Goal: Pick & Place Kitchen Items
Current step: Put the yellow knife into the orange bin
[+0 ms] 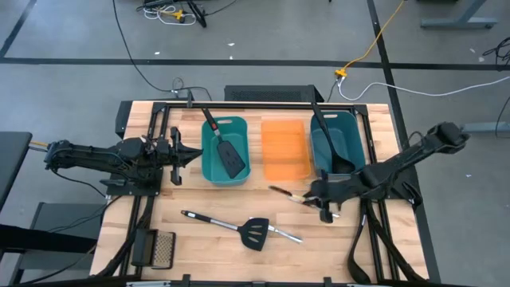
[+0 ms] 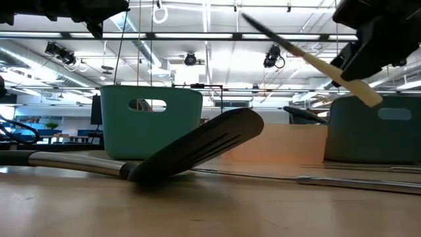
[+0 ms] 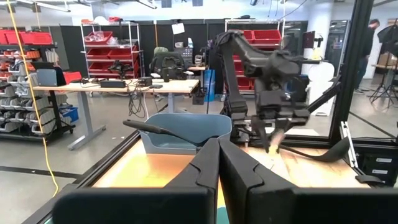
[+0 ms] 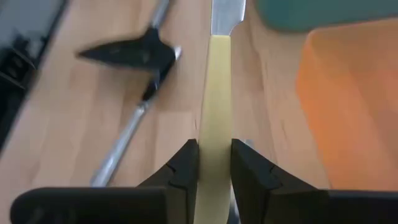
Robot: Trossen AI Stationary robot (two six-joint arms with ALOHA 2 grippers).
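One pale-yellow-handled knife [image 4: 214, 93], blade silver, is gripped in the right hand [image 4: 214, 168].

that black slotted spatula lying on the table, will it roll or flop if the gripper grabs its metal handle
The black slotted spatula probably won't roll: its wide flat head slants up off the table. The slim metal handle looks stiff but smooth, so it may slip. Gripped far from the head, it would likely tip head-down.
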